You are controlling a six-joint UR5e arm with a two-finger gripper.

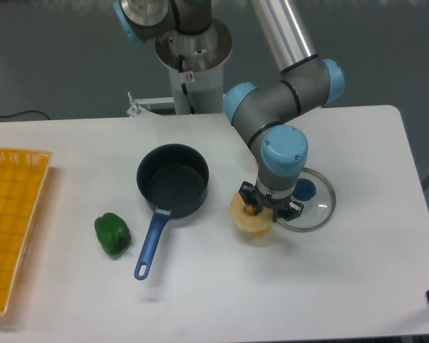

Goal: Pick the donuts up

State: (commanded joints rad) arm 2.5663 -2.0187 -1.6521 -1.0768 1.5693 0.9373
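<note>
The donuts (249, 221) are a pale cream ring stack with an orange centre, lying on the white table just right of the dark pot (173, 179). My gripper (267, 205) points straight down and sits on the donuts' right part. Its black fingers (246, 192) stand on either side of the stack's upper edge. The wrist hides the fingertips, so I cannot tell whether they press on the donuts. The donuts appear to rest on the table.
A round glass lid with a blue knob (312, 202) lies right behind the gripper, touching or nearly touching the donuts. The pot's blue handle (149, 245) points to the front. A green pepper (112, 234) lies to its left. A yellow basket (11, 221) stands at the left edge.
</note>
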